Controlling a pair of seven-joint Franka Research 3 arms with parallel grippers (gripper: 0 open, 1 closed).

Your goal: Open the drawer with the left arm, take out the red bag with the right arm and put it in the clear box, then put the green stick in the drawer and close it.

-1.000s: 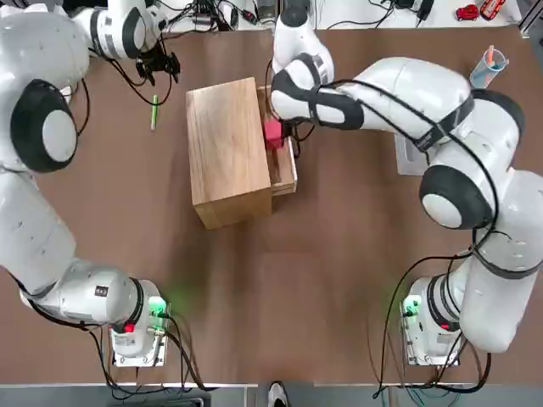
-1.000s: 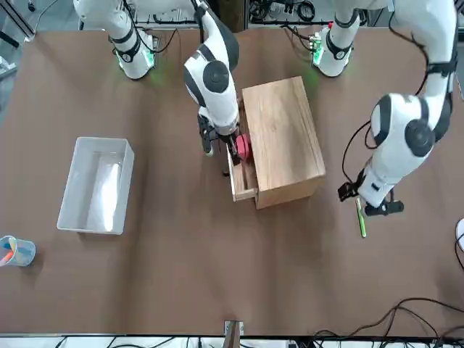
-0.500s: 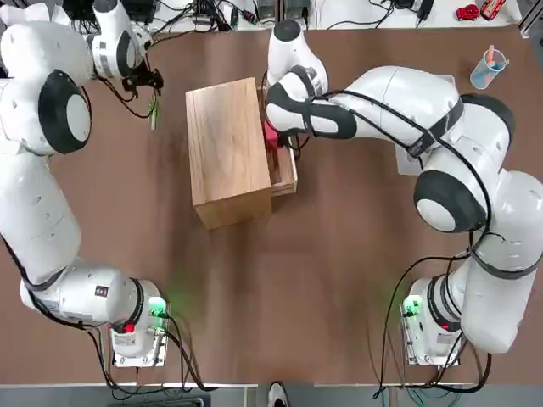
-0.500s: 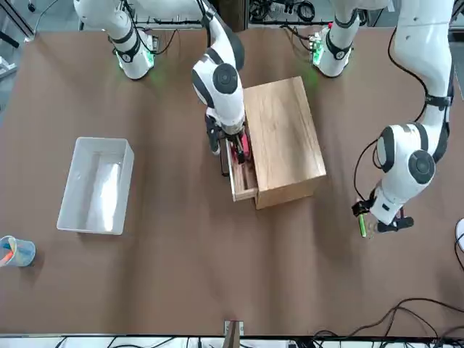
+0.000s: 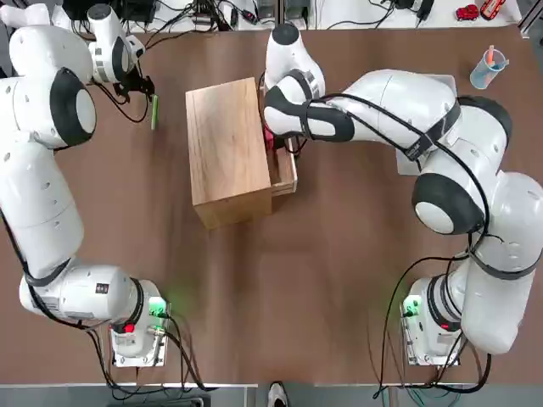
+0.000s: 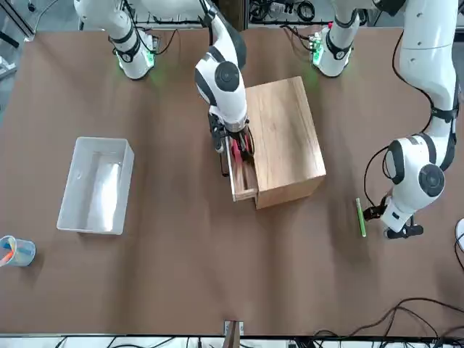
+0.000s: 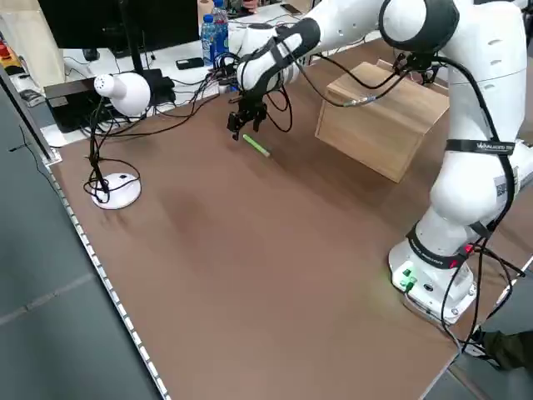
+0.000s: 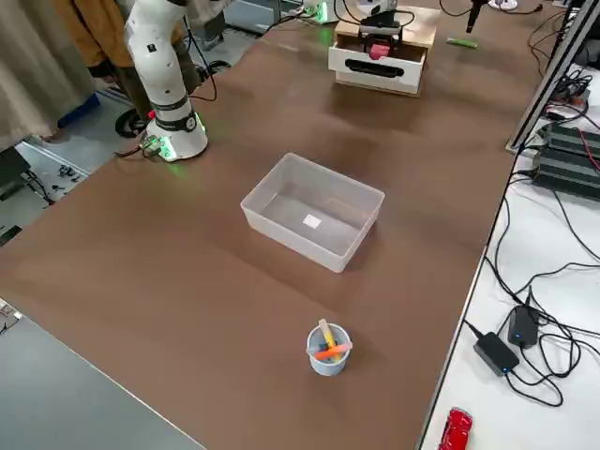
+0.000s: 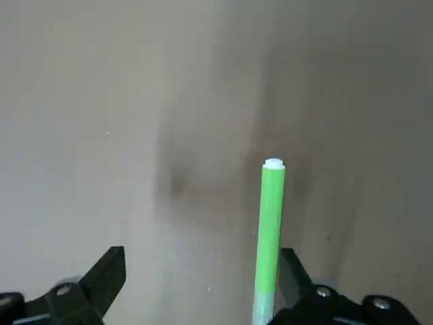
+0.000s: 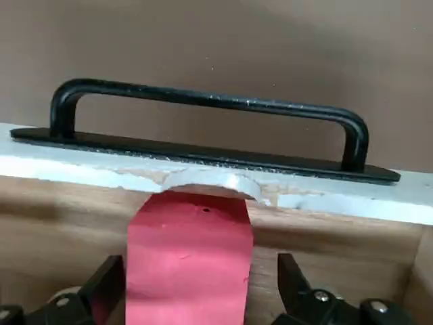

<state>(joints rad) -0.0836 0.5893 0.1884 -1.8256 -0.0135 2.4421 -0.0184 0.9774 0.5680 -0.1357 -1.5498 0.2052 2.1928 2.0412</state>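
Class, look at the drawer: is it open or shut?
Open: the drawer's front stands out from the cabinet, and the red bag shows inside.

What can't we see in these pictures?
- Bottom end of the green stick: cut off by the left wrist view's lower edge.
- Red bag's lower part: cut off in the right wrist view.
- Clear box's inside, top view: hidden under the right arm.

Pink-red bag [image 10: 189,261] in the open wooden drawer [image 8: 377,72], translucent box [image 8: 312,211] upright, green stick [image 6: 360,217] on the table
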